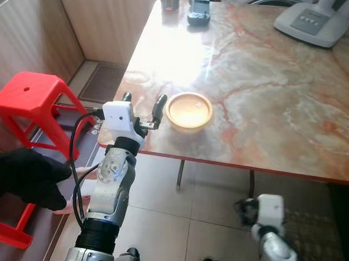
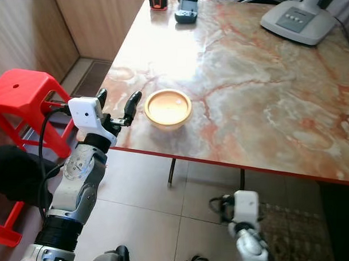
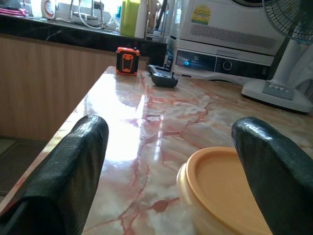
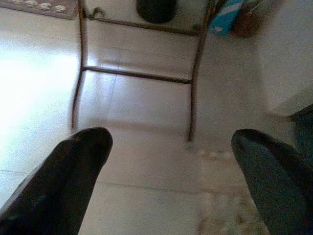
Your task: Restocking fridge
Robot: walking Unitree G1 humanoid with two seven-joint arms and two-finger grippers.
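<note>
Nearest the robot, the right gripper [image 1: 244, 212] hangs idle below the counter edge over the tiled floor, its fingers spread apart and holding nothing. The left gripper [image 1: 142, 106] is raised at the near edge of the glossy marble-patterned counter [image 1: 268, 88], its two black fingers [image 3: 73, 171] open and empty, aimed along the surface. Just beyond its right finger sits the round, shallow, pale-yellow lidded plastic container [image 1: 189, 110], near the counter's front edge and not touched by either finger. It looks light and rigid, with smooth, probably slippery walls; whether it is full cannot be told. The open fingers would best straddle its sides below the lid rim, squeezing gently. Farther off, an orange-and-black gadget [image 3: 127, 60] and a dark handheld device [image 3: 163, 77] rest at the far edge
</note>
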